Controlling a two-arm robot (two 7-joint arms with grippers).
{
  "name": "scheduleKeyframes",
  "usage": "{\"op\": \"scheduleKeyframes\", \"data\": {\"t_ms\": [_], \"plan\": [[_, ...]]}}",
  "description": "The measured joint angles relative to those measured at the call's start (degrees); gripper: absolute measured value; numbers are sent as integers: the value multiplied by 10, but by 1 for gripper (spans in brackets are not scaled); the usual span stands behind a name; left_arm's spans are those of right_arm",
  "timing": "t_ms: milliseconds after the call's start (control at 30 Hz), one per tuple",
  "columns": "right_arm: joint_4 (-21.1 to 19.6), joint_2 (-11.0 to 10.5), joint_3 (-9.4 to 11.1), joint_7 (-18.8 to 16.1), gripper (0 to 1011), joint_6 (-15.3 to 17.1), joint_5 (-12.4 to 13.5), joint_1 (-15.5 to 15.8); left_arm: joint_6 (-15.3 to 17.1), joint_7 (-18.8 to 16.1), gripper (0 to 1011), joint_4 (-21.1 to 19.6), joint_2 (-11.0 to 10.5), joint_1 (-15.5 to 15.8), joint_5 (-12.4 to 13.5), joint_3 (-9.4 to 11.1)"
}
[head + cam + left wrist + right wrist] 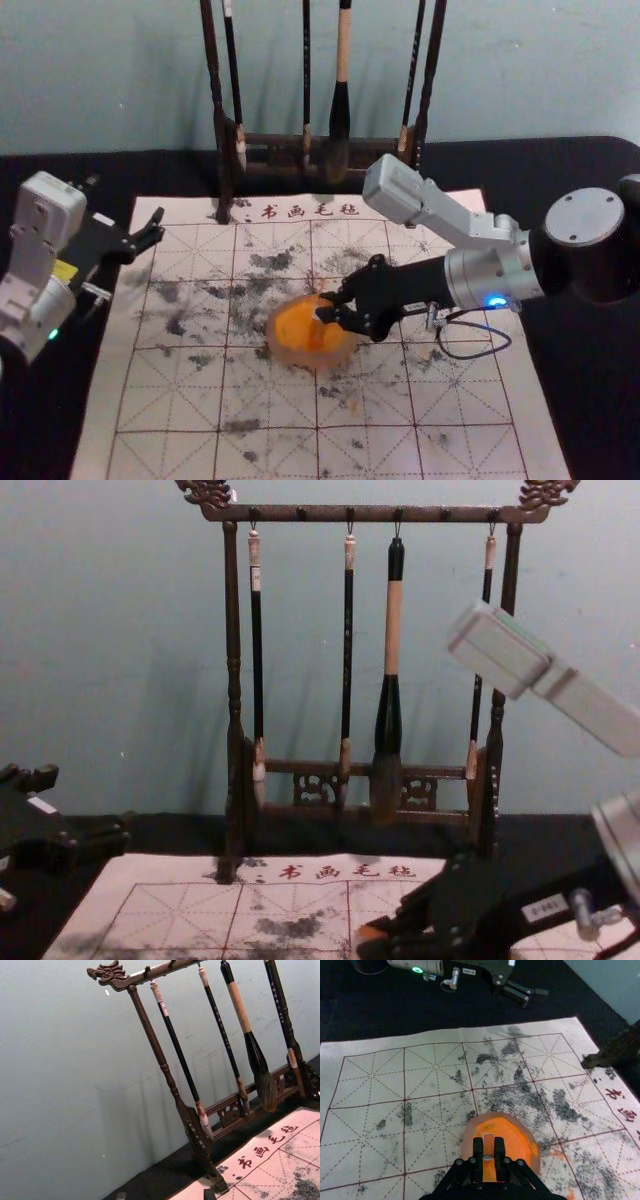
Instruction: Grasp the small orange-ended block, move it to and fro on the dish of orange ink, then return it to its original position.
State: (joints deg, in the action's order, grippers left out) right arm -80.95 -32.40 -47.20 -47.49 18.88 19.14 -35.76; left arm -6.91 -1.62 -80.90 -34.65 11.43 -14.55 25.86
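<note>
My right gripper is over the dish of orange ink, reaching in from the right. In the right wrist view, my right gripper is shut on the small block, whose pinkish-orange top shows between the fingers. The block is above the ink inside the round dish's pale rim; whether its lower end touches the ink is hidden. My left gripper stays parked beyond the mat's left edge, with its fingers apart. At the bottom of the left wrist view, the left gripper holds nothing.
A white gridded mat with black ink stains lies on the black table. Behind it, a dark wooden rack carries several hanging brushes, among them a thick one. The rack's feet stand at the mat's back edge.
</note>
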Motion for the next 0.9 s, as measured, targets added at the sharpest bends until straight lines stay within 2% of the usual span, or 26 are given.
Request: {"op": "scheduleKeyframes", "data": {"t_ms": [433, 900], "plan": [[17, 18, -13, -1, 104, -2, -1, -12, 0, 0, 1001, 0, 0, 0, 0, 0], [64, 47, -14, 12, 104, -6, -11, -32, 0, 0, 1001, 0, 0, 0, 0, 0]]}}
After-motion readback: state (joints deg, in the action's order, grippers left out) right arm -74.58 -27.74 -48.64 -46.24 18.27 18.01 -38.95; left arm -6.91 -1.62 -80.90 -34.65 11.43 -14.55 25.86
